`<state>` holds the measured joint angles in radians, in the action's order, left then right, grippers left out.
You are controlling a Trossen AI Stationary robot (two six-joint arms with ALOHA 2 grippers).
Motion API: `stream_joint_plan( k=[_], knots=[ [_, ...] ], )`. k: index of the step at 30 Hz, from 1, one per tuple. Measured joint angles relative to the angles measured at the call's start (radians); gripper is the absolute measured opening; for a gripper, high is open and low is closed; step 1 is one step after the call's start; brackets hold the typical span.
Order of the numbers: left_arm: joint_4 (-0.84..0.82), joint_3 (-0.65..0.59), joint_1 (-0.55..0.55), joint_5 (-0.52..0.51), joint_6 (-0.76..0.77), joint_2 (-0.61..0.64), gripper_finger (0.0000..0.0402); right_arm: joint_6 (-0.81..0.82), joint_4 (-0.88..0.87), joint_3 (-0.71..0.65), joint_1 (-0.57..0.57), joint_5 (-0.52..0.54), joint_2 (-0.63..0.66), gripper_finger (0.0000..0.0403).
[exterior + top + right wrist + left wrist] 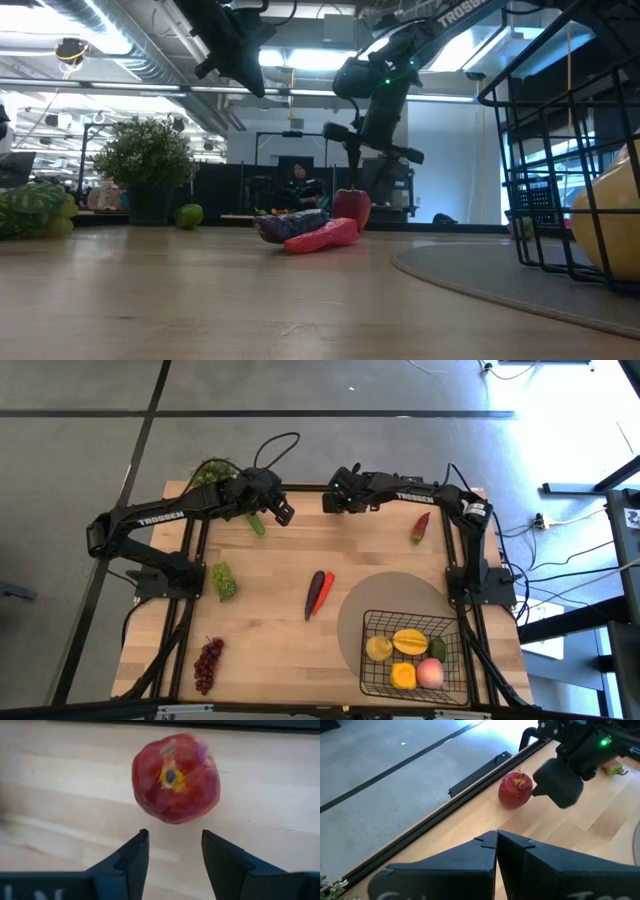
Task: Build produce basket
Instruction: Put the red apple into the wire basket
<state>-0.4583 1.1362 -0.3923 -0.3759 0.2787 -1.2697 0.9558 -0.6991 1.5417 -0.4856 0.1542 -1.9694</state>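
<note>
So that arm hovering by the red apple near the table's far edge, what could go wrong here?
1. The red apple sits just beyond the right gripper, whose open fingers look narrower than the fruit. They might nudge it instead of straddling it.
2. Being round and close to the table's far edge, the apple could roll off.
3. The left gripper, shut, hangs nearby, so the arms may crowd each other.
</note>
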Motion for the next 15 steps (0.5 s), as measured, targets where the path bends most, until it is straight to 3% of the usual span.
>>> stream_joint_plan(
  k=[7, 15],
  knots=[
    [0.0, 0.0, 0.0, 0.0, 0.0, 0.0, 0.0, -0.156, 0.064, 0.0, 0.001, -0.055, 0.0, 0.0177],
    [0.0, 0.0, 0.0, 0.0, 0.0, 0.0, 0.0, -0.281, 0.066, 0.0, 0.007, -0.076, 0.003, 0.0257]
  ],
)
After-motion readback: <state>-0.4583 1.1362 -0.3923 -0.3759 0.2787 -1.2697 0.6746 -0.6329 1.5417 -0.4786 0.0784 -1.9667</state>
